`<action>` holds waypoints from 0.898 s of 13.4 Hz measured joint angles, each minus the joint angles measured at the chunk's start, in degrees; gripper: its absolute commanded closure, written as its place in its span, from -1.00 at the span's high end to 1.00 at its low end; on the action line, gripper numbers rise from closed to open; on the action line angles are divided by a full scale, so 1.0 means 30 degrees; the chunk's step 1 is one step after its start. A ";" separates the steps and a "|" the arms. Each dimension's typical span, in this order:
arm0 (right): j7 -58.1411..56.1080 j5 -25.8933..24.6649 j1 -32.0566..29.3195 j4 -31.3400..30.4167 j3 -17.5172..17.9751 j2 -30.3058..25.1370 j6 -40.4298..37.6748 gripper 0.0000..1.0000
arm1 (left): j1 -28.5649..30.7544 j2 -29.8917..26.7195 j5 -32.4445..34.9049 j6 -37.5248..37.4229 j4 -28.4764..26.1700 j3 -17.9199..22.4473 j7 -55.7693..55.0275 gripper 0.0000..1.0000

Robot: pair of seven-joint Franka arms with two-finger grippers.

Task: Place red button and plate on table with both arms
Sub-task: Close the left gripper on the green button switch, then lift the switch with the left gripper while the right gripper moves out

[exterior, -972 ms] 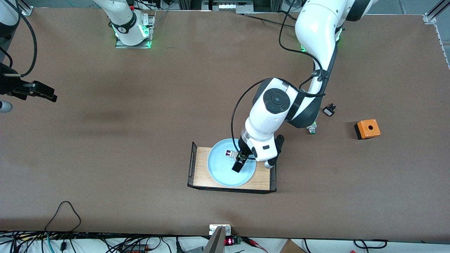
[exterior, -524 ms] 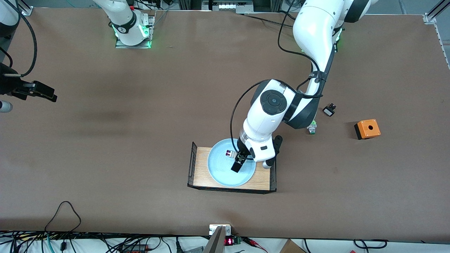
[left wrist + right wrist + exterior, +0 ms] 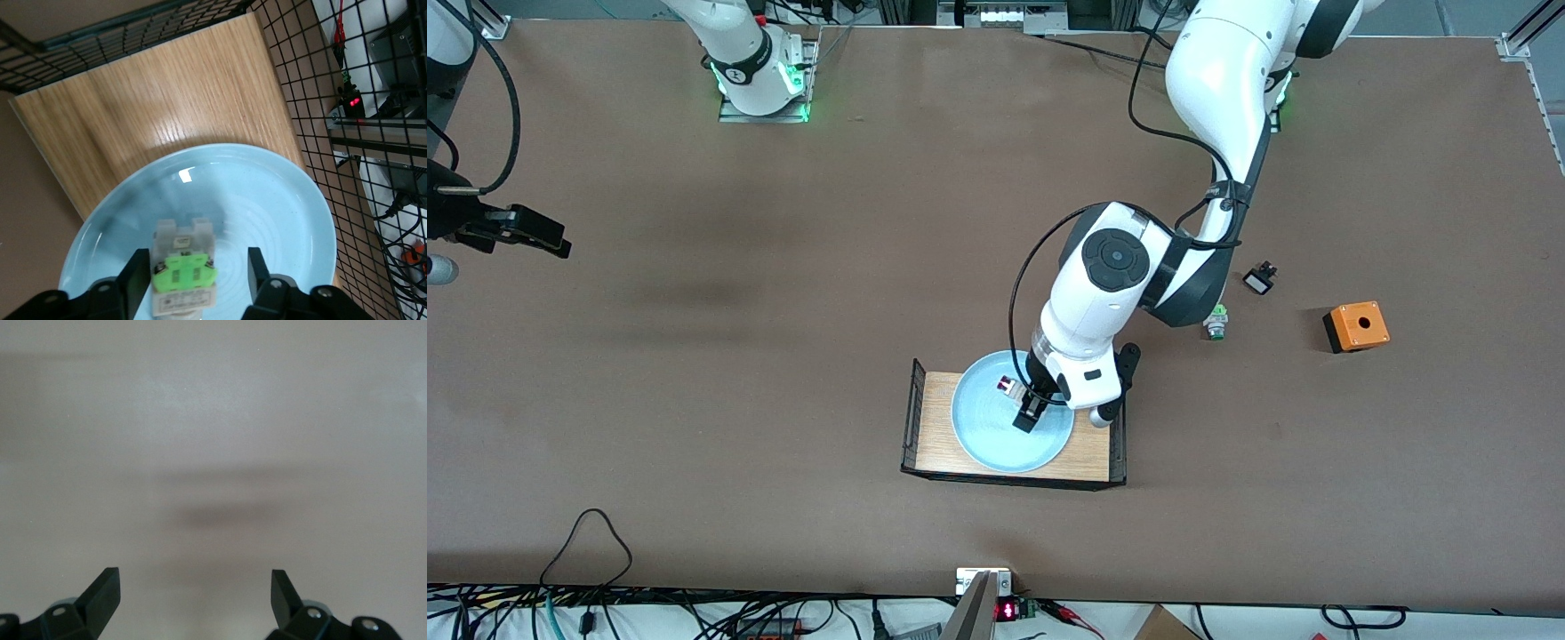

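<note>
The pale blue plate [image 3: 983, 427] lies on a small wooden tray [image 3: 934, 436] near the middle of the table [image 3: 783, 356]. The red button [image 3: 1007, 386] lies in the plate, its red cap pointing toward the right arm's end. My left gripper [image 3: 1029, 414] is low over the plate and open. In the left wrist view the button [image 3: 181, 273] lies between the fingers of the left gripper [image 3: 197, 275], close to one of them, with a gap to the other. The plate [image 3: 280, 220] and tray [image 3: 167, 93] show there too. My right gripper [image 3: 534, 236] waits open over bare table at the right arm's end; it also shows in the right wrist view [image 3: 193, 587].
A similar part with a green cap [image 3: 1216, 322], a small black-and-white part [image 3: 1259, 280] and an orange box [image 3: 1356, 326] lie toward the left arm's end. The tray has black wire mesh ends [image 3: 912, 413]. Cables run along the table's near edge.
The left gripper has edged closer in over the button in the plate. The right arm has not moved.
</note>
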 measured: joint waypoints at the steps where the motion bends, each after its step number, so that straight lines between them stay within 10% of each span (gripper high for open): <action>1: 0.0000 0.0000 -0.0003 0.0000 -0.0005 0.0000 0.0000 1.00 | -0.0102 0.0004 0.0094 0.0000 0.0001 0.0040 -0.0001 -0.10; 6: 0.0000 0.0000 -0.0005 0.0000 -0.0008 0.0000 0.0000 1.00 | -0.0241 0.0025 0.0182 0.0011 0.0063 0.0138 -0.0001 -0.66; 12: 0.0000 0.0000 -0.0006 -0.0001 -0.0010 0.0001 0.0000 1.00 | -0.0241 0.0001 0.0184 -0.0101 0.0347 0.0457 -0.0001 -0.73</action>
